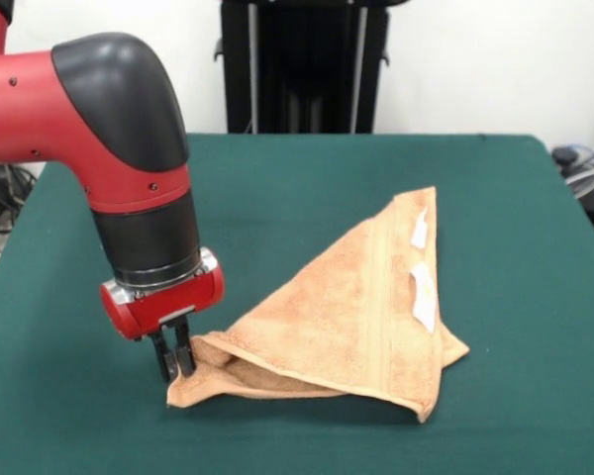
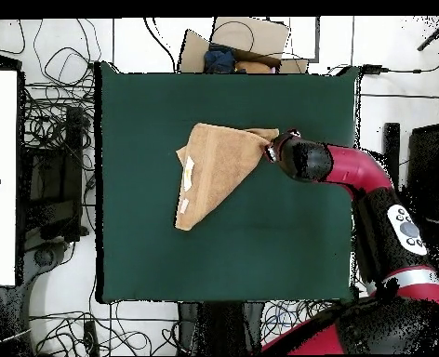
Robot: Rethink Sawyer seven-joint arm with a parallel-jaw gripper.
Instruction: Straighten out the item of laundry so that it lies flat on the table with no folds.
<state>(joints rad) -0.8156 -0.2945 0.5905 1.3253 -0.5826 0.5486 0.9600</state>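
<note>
The item of laundry (image 1: 346, 317), a peach-orange towel, lies folded over into a triangle on the green table (image 1: 277, 188), with two white tags along its right side. One corner of it reaches to the left, and my gripper (image 1: 175, 364) is shut on that corner just above the cloth of the table. From overhead the towel (image 2: 214, 172) spreads left of the gripper (image 2: 272, 146), whose fingers are hidden under the arm's wrist.
The red and black arm (image 2: 353, 172) crosses the table's right side in the overhead view. Cables and equipment lie around the table edges, and a cardboard box (image 2: 237, 42) sits beyond the far edge.
</note>
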